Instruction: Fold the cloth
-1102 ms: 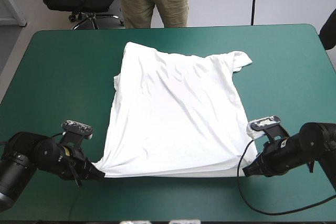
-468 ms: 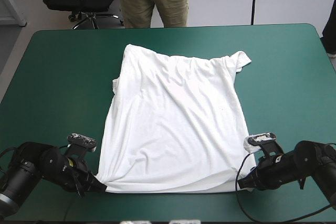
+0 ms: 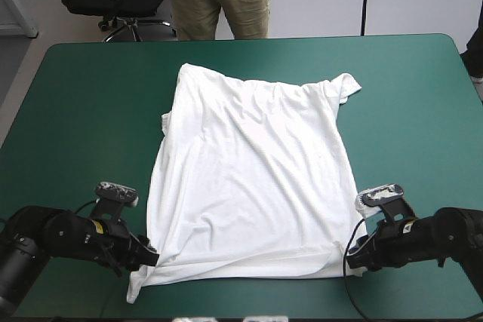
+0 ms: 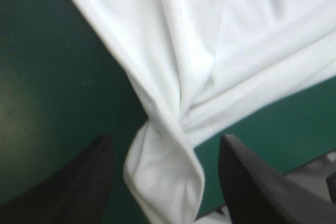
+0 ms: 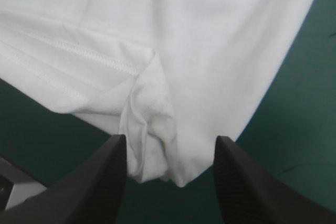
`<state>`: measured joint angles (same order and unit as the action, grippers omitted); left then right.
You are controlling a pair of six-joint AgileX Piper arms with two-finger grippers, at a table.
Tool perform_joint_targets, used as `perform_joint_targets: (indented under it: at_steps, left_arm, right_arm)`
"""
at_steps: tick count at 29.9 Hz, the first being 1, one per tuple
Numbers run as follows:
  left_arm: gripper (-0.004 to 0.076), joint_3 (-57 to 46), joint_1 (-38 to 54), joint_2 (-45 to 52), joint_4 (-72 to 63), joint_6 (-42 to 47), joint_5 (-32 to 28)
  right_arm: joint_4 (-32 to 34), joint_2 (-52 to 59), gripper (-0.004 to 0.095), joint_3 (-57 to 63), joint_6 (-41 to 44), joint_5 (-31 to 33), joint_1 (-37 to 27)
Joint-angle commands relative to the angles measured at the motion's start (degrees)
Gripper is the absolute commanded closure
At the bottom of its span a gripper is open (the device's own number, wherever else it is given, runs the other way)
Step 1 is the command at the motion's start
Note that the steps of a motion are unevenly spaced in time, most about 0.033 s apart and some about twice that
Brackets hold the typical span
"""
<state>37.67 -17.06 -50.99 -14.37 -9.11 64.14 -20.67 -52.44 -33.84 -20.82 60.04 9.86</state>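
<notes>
The white T-shirt (image 3: 253,179) lies spread on the teal-green table, its hem toward the near edge and a sleeve at the far right. My left gripper (image 3: 145,256) moves above the near left corner of the hem, fingers (image 4: 79,182) apart, a twisted corner of the T-shirt (image 4: 168,177) lying loose between them. At the near right corner my right gripper (image 3: 355,256) also stands open; the creased corner of the hem (image 5: 152,140) lies between its fingers (image 5: 247,182), free of them.
Bare teal-green cover (image 3: 90,111) lies left, right and beyond the T-shirt. The near table edge (image 3: 302,314) runs just behind both grippers.
Both grippers were shut on the hem corners and pulled them toward the near edge; now both have opened and the corners lie released. The left corner has dropped nearer the table edge.
</notes>
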Motion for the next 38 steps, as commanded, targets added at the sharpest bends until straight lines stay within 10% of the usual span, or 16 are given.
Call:
perform_joint_targets:
  at_steps: [1,18,38]
  left_arm:
    - [0.0277,7.22,-0.1,2.34,4.94,6.02,-5.39]
    - [0.0277,27.8,4.72,-31.42,22.58,19.86,-22.58]
    - [0.0318,35.21,9.49,-52.92,-2.37,-3.31,-19.02]
  right_arm:
    - [2.01,4.5,0.0444,-7.08,0.17,-2.44,0.08]
    - [-2.07,-3.6,0.0444,-18.1,-2.52,-10.07,0.08]
    - [-3.64,-7.99,0.0463,-18.1,-5.37,-15.44,0.08]
